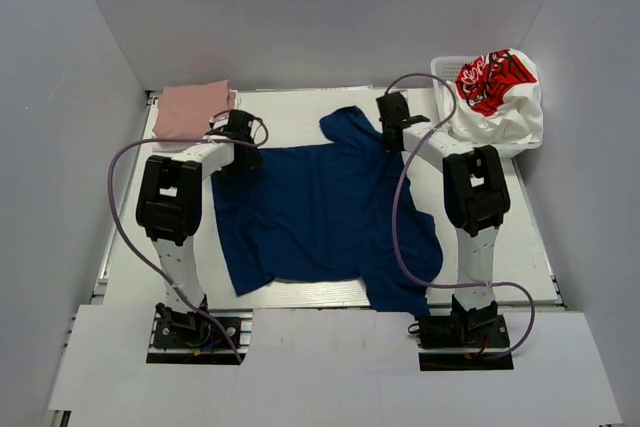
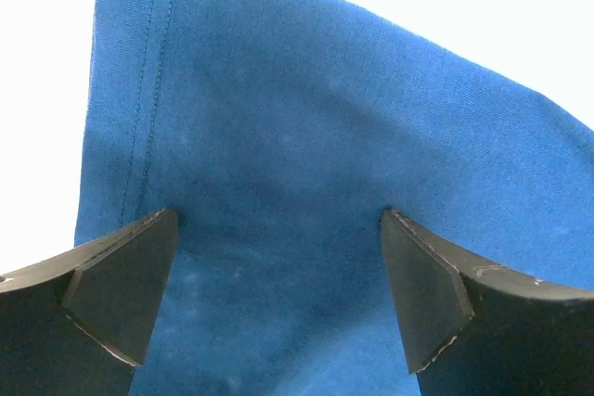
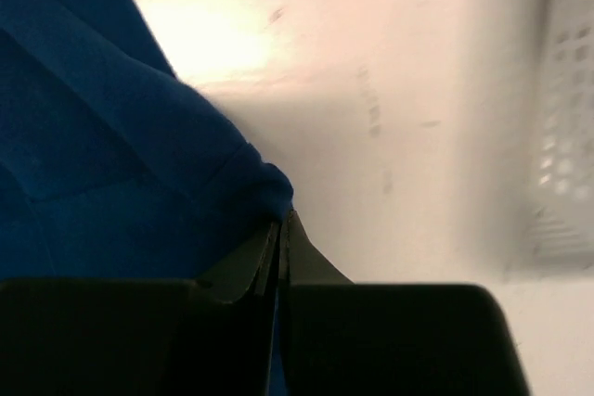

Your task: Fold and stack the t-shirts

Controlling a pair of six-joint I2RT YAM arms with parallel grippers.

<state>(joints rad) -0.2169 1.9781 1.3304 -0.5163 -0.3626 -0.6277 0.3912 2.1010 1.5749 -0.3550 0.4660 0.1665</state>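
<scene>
On my overhead view the navy tee (image 1: pixel 320 207) lies spread across the middle of the table (image 1: pixel 300 107), mostly flat. One sleeve is bunched up toward 12 o'clock and another corner hangs over the near edge at about 5 o'clock.

My left gripper (image 1: pixel 240 137) sits over the tee's 10 o'clock corner. From its wrist camera I see the fingers (image 2: pixel 121 294) spread wide with blue cloth filling the gap between them. A stitched seam runs down the left side of the cloth, with bare white table beyond it. Nothing is gripped on that side. I cannot tell whether the fingertips touch the cloth.

My right gripper (image 1: pixel 393 117) is at the tee's 1 o'clock corner, just beside the bunched sleeve. Its wrist camera shows the two fingers (image 3: pixel 251 266) pressed together on a small fold at the tee's edge, so that side is clamped on the navy tee. To the right of the fold there is bare table.

The basket (image 1: pixel 443 69) stands in the 2 o'clock corner. It shows as a blurred lattice wall on the right of the right wrist view. A white tee (image 1: pixel 500 97) with a red graphic is heaped in it and spills over its rim.

A pink tee (image 1: pixel 193 107) lies folded in the 10 o'clock corner, just beyond the left gripper and apart from the navy tee.
</scene>
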